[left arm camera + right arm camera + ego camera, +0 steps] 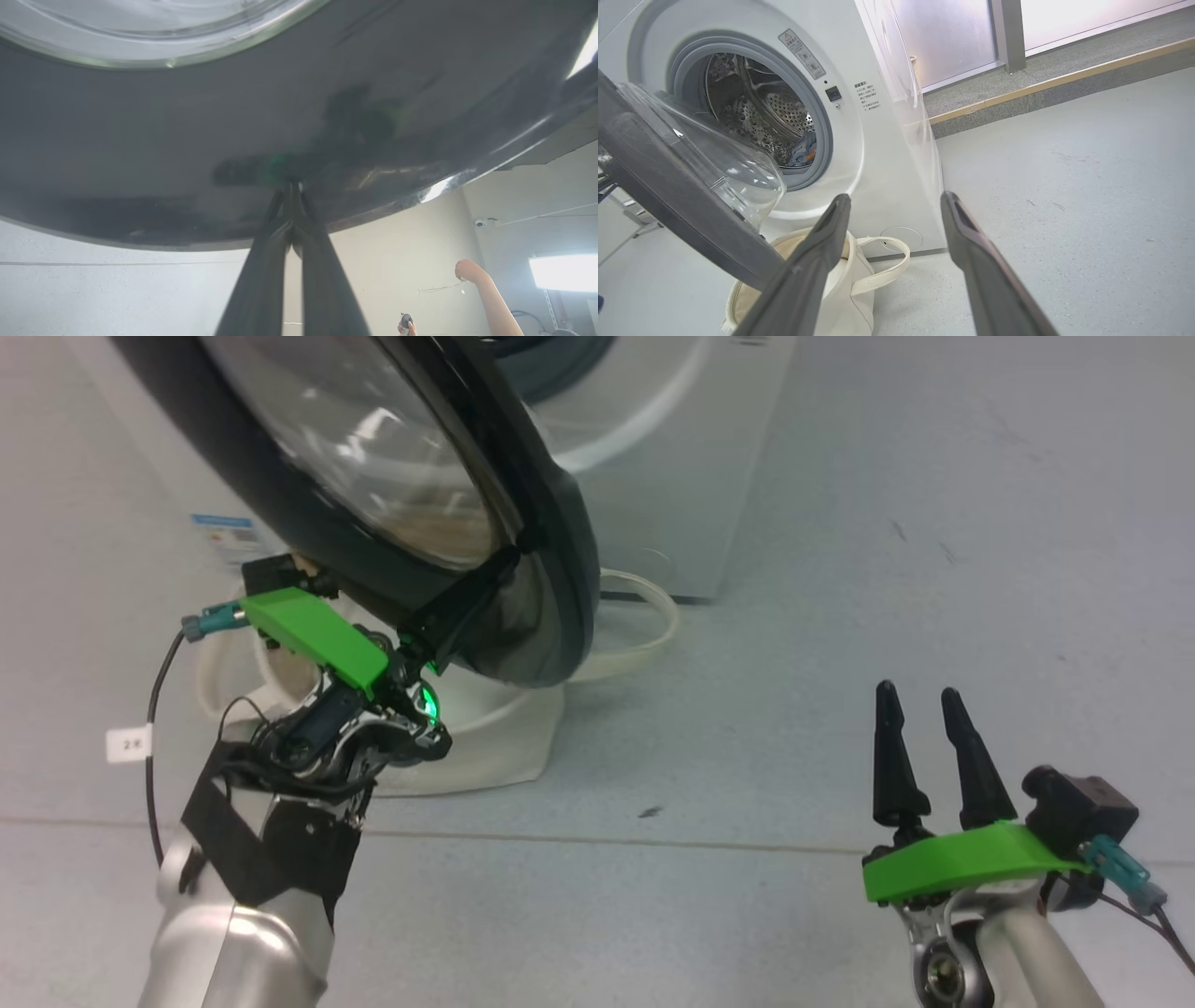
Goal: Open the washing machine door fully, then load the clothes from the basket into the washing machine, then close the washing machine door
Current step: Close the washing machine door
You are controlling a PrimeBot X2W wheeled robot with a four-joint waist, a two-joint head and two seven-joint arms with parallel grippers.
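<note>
The left gripper (292,191), fingers together, presses its tips on the black rim of the door (560,523); the right gripper (920,695) hangs spread apart.

Bright, even light — glare on the washing machine door (392,476), wide-angle distortion and close-up blur in wrist views

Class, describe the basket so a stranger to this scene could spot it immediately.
Find the white front-loading washing machine with its door swung open. On the floor right before it, partly under the door's lower edge, stands the basket. Unlike its hard neighbours, it is a soft cream canvas tub with loop handles.
</note>
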